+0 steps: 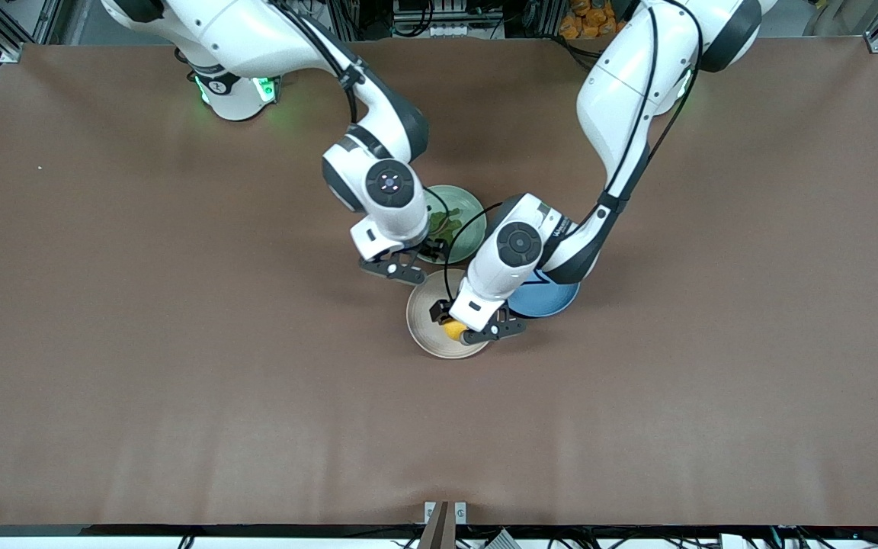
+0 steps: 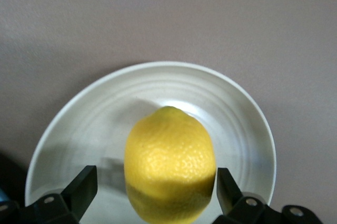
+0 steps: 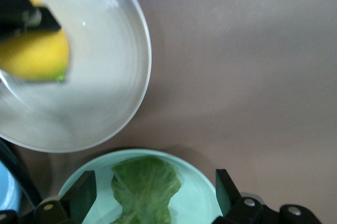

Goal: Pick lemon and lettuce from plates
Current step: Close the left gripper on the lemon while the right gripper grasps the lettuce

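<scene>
Left pincer (image 2: 152,192) spread around lemon (image 2: 169,163) – right pincer (image 3: 152,195) spread over lettuce (image 3: 145,188), blue plate (image 1: 553,301) beside.

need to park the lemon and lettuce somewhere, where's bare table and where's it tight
Bare brown table runs wide from the beige plate toward the front camera and toward both table ends. Crowded: the middle cluster, where the mint plate with lettuce, the beige plate with lemon and the blue plate sit close under the left gripper and right gripper.

Even overhead light, soft arm shadows on the brown table (image 1: 180,343). Right wrist view: beige plate (image 3: 105,92) and lemon (image 3: 34,56) motion-blurred. Left wrist view sharp; the lemon's lower half is shaded.
</scene>
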Motion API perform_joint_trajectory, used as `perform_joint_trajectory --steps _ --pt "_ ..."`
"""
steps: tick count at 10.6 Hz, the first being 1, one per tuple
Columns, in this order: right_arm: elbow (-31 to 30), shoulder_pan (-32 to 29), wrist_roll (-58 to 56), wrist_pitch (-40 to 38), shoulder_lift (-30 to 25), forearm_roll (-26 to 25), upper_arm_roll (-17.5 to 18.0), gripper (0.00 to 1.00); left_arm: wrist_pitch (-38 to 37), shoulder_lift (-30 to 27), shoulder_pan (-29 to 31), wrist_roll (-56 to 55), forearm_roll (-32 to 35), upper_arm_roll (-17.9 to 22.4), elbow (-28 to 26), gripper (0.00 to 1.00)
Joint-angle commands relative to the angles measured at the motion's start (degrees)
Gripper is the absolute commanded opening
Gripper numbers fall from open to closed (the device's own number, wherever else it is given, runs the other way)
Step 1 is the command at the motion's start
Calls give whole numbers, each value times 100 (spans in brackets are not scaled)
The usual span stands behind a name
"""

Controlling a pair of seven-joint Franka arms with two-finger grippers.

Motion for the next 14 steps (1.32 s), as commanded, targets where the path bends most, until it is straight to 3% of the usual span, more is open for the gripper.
perform_joint_trajectory --steps 1,2,5,6,12,13,14 --pt "-170 57 704 291 244 -608 294 100 113 157 -94 -211 138 97 165 96" --pt "-187 57 881 327 341 -793 365 100 148 201 -94 -211 138 97 165 84" --pt "-187 83 979 371 456 -847 532 100 175 236 -85 -219 138 97 156 16" --pt "-187 92 1049 362 482 -856 576 100 175 219 -85 -219 147 97 156 0" --pt "-187 92 1454 388 737 -1296 875 100 -158 -369 186 -290 138 97 147 0" --pt "-187 92 1454 388 746 -1383 875 92 -185 -457 301 -272 165 97 147 0" --pt "-187 92 1428 371 755 -1392 875 76 -290 -589 389 -272 165 97 139 0"
